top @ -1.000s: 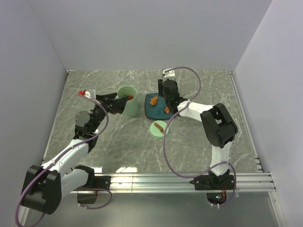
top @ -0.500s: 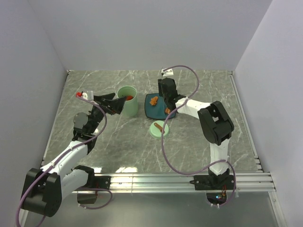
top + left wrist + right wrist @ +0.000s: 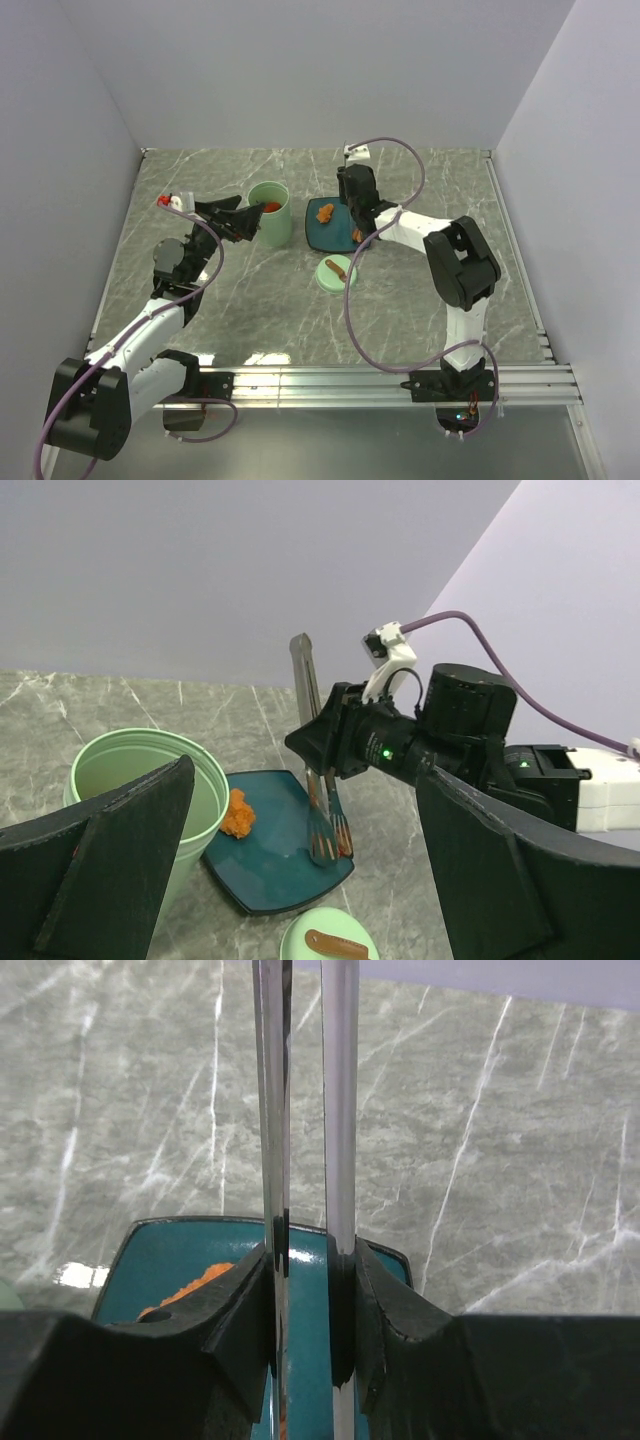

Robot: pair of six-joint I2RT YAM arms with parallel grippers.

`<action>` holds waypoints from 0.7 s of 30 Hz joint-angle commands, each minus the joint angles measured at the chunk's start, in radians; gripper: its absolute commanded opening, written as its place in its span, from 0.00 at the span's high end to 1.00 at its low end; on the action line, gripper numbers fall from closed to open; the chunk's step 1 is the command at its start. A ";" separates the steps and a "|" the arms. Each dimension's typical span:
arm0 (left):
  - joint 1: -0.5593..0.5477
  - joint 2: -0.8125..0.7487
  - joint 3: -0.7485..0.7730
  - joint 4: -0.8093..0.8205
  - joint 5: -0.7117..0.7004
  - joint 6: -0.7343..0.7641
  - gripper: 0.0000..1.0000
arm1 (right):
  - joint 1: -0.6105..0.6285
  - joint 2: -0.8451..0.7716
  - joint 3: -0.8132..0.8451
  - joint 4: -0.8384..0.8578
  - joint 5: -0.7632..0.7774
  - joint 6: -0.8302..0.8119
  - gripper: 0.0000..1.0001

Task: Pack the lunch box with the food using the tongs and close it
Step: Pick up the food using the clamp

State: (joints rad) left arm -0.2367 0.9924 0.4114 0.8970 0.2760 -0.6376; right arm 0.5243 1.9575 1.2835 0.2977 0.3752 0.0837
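Observation:
The mint-green lunch box (image 3: 269, 213) stands upright left of the teal plate (image 3: 318, 232), with a red-orange food piece (image 3: 272, 207) inside it. My right gripper (image 3: 352, 203) is shut on the grey tongs (image 3: 323, 790), one finger pressing each arm (image 3: 340, 1160). The tong tips rest on the plate's right side, pinching a small red-orange piece (image 3: 341, 851). A brownish-orange fried chunk (image 3: 237, 813) lies on the plate beside the cup. The round lid (image 3: 335, 272) with its brown strip lies flat in front of the plate. My left gripper (image 3: 236, 221) stands wide open just left of the lunch box, holding nothing.
The white walls close in on the marble table at the back and both sides. A metal rail (image 3: 400, 380) runs along the near edge. The right arm's purple cable (image 3: 400, 160) loops over the plate area.
My right gripper has squeezed the tongs' arms closer together over the plate. The left gripper has drifted slightly left and stayed open.

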 commanded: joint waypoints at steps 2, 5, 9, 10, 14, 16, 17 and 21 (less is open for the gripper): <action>0.007 -0.006 -0.003 0.051 0.025 -0.007 0.00 | 0.008 -0.118 -0.015 0.073 0.005 -0.010 0.63; 0.007 -0.008 -0.003 0.049 0.023 -0.007 0.01 | 0.017 -0.129 -0.010 0.073 0.005 -0.015 0.63; 0.008 -0.008 -0.002 0.043 0.019 -0.004 0.01 | 0.034 -0.152 -0.012 0.087 0.008 -0.010 0.63; 0.008 -0.008 -0.002 0.040 0.017 -0.002 0.00 | 0.045 -0.169 -0.013 0.102 0.005 -0.009 0.63; 0.010 -0.005 0.001 0.028 0.009 0.003 0.01 | 0.080 -0.203 -0.006 0.133 0.011 -0.012 0.62; 0.010 -0.005 0.003 0.026 0.006 0.004 0.01 | 0.092 -0.215 0.011 0.153 0.013 -0.010 0.62; 0.010 -0.006 0.003 0.025 0.003 0.004 0.01 | 0.106 -0.218 0.019 0.156 0.008 -0.010 0.62; 0.013 -0.011 0.001 0.020 0.002 0.007 0.01 | 0.140 -0.221 0.082 0.167 -0.005 -0.009 0.61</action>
State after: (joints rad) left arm -0.2302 0.9924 0.4114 0.8963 0.2741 -0.6395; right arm 0.6399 1.7969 1.2896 0.3824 0.3729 0.0803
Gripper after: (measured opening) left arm 0.994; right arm 0.390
